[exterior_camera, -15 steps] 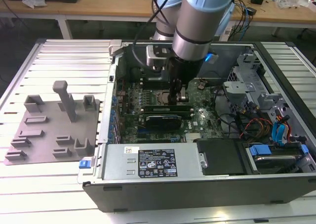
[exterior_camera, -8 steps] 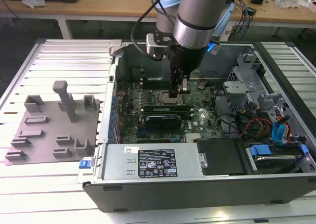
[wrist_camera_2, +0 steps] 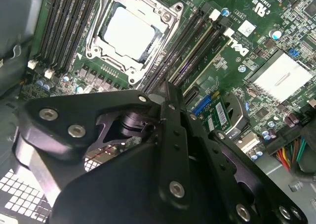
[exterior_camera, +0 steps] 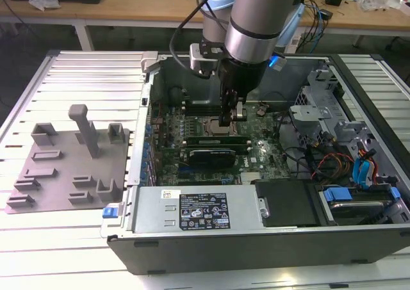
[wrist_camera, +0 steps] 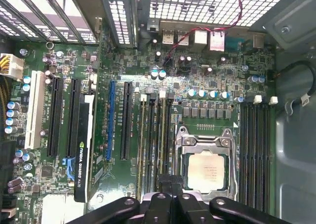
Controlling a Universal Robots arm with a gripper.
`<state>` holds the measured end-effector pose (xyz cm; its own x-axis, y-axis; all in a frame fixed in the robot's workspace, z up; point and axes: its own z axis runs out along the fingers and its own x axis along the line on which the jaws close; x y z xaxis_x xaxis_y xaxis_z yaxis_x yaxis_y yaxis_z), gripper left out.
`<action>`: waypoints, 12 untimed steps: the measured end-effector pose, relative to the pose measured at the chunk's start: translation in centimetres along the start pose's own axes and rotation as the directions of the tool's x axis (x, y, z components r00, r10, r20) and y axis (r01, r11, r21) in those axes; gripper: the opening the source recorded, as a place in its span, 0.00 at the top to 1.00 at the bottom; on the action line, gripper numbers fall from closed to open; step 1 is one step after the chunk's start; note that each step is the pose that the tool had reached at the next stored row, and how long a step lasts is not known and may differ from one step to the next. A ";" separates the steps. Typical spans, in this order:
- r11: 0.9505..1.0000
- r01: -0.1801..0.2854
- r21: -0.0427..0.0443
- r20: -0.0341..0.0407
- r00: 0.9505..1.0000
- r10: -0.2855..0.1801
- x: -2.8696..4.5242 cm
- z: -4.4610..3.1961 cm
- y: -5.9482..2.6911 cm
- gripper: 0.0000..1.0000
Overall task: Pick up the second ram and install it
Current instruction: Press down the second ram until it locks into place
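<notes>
One grey fixture plate [exterior_camera: 51, 175] lay at frame left in the exterior view. Mid-frame, inside the open case [exterior_camera: 256, 251], the second ram [exterior_camera: 211, 138] sat along the memory slots. The gripper [exterior_camera: 232, 120] stood just above it, fingers drawn together; no stick in its grip.
</notes>
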<state>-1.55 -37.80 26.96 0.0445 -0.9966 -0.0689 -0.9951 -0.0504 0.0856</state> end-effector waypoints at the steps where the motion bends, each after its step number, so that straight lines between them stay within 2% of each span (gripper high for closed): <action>1: 1.000 0.000 0.000 0.000 1.000 0.000 0.02 0.19 -0.05 0.92; 3: 1.000 0.000 -0.001 0.000 1.000 0.000 0.10 0.88 -0.88 0.92; 6: 1.000 0.000 -0.002 0.000 1.000 0.000 0.34 2.40 -3.69 0.92; 9: 1.000 0.000 -0.003 -0.001 1.000 0.000 0.46 3.51 -4.29 0.92; 11: 1.000 0.000 -0.003 -0.001 1.000 0.000 0.49 3.90 -4.38 0.92; 12: 1.000 0.000 -0.003 0.001 1.000 0.000 0.46 3.77 -4.37 0.92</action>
<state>2.48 -37.79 22.81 0.0442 -0.9966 -0.0695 -0.9948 -0.0503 0.0883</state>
